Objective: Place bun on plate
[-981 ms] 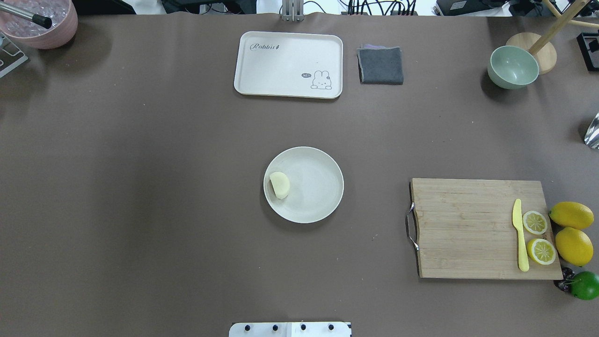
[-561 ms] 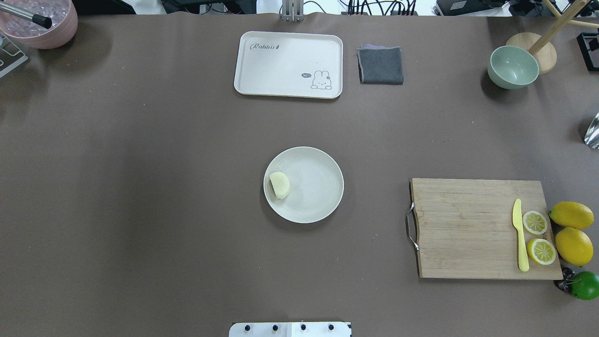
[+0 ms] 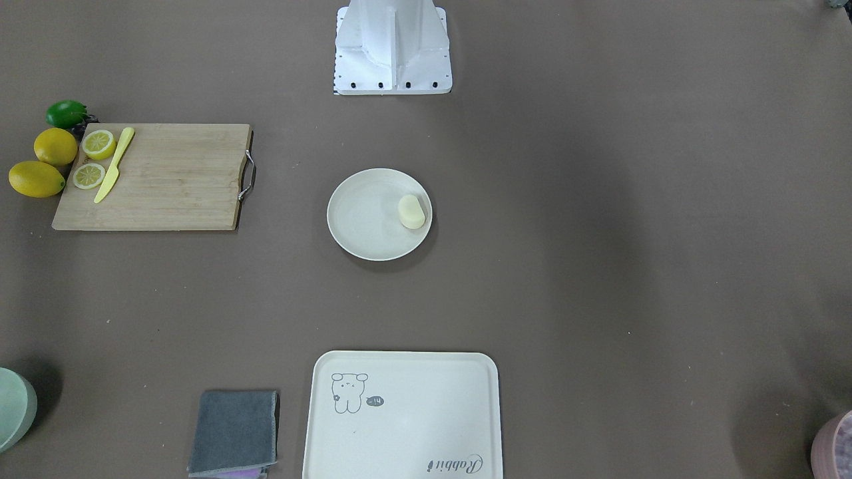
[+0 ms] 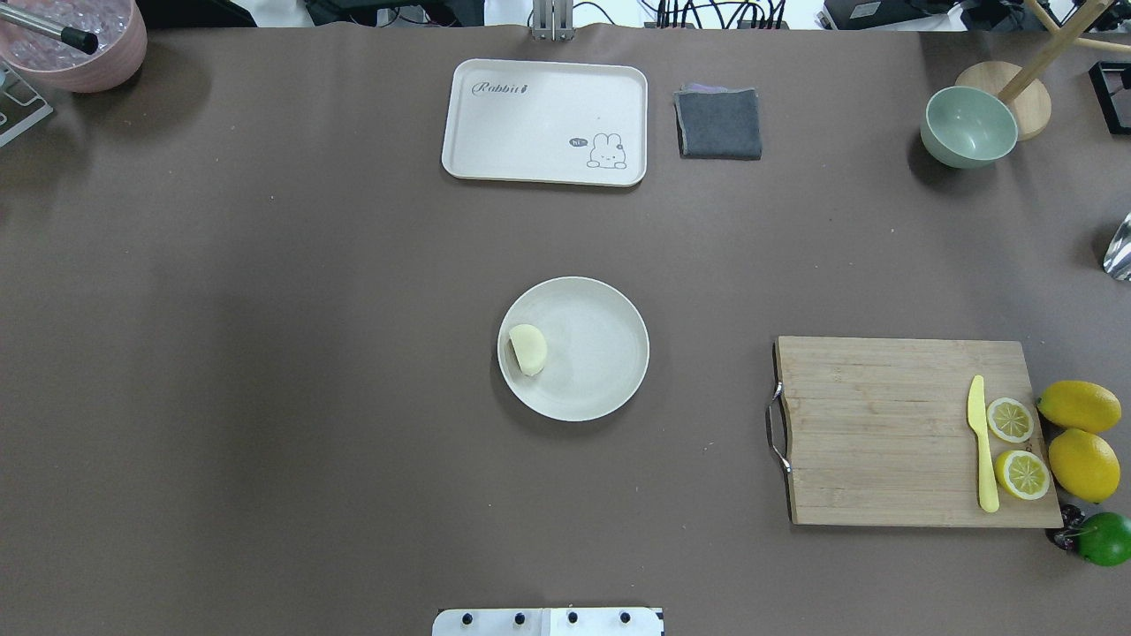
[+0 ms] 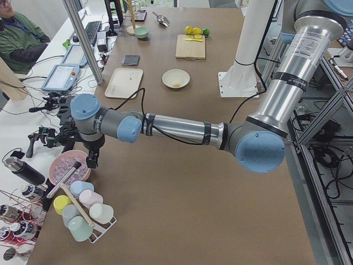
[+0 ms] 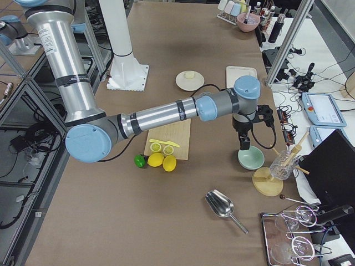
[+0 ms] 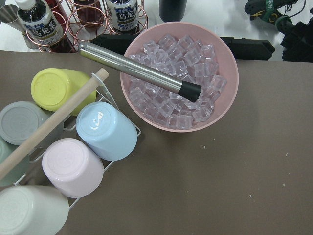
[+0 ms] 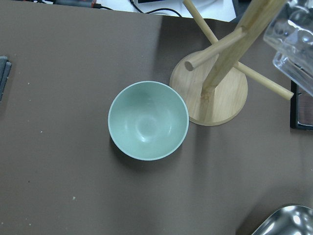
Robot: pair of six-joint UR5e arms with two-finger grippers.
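The pale cream bun point(image 4: 528, 349) lies on the round cream-white plate point(image 4: 601, 362) at mid-table, close to the rim on my left side. It shows again as the bun point(image 3: 411, 211) on the plate point(image 3: 363, 216) in the front-facing view. Nothing touches either of them. My left gripper point(image 5: 91, 157) hangs far off over the pink ice bowl point(image 7: 181, 78), seen only from the side, so I cannot tell its state. My right gripper point(image 6: 244, 145) hovers above the green bowl point(image 8: 148, 120), and there too I cannot tell.
A cream tray point(image 4: 544, 122) and a folded grey cloth point(image 4: 719, 123) lie at the far edge. The cutting board point(image 4: 914, 430) holds a yellow knife and lemon slices, with whole lemons point(image 4: 1080, 406) and a lime beside it. A cup rack point(image 7: 58, 147) stands by the ice bowl, a wooden stand point(image 8: 215, 88) by the green bowl.
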